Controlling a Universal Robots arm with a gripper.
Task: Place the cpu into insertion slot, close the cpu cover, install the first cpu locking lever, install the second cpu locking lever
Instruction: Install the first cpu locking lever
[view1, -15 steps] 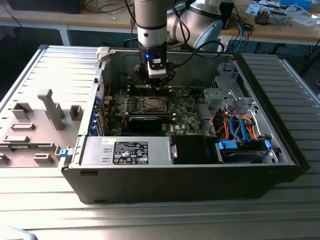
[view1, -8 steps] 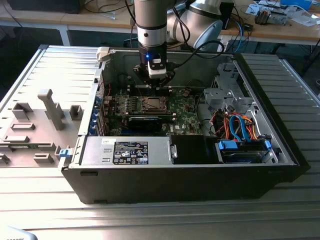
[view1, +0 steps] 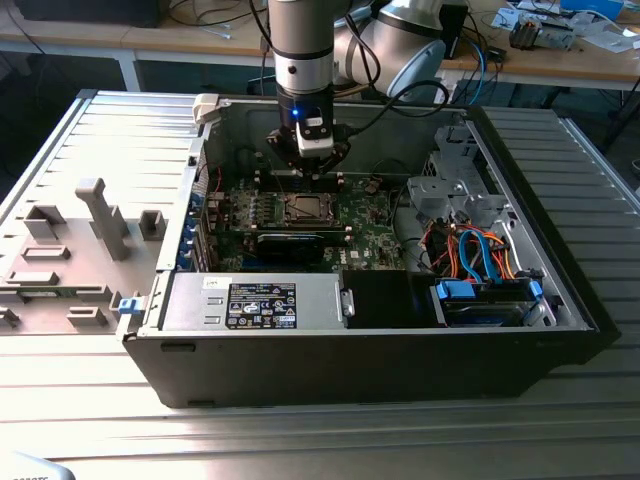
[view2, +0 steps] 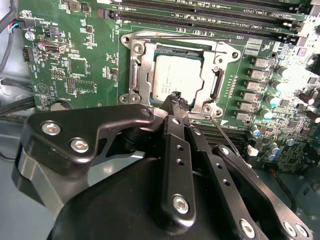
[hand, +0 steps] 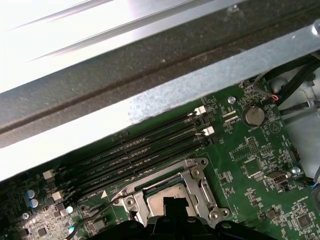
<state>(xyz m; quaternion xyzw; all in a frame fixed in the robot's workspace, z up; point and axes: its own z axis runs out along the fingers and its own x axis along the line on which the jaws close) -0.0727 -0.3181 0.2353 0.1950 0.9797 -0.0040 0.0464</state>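
Your tool (view2: 175, 97), fingers together and empty, hangs at cpu cover (view2: 137, 65) edge; cover lies flat over seated cpu (view2: 177, 75), lever wire (view2: 222, 131) beside

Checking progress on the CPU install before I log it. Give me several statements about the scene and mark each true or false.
1. The cpu sits in the insertion slot. True.
2. The cpu cover stands raised, clear of the chip. False: it lies flat around the chip, whose top shows through its window.
3. The end effector is at the socket's edge. True.
4. The end effector carries the cpu. False: the chip lies in the socket.
5. The memory slots run along one side of the socket. True.
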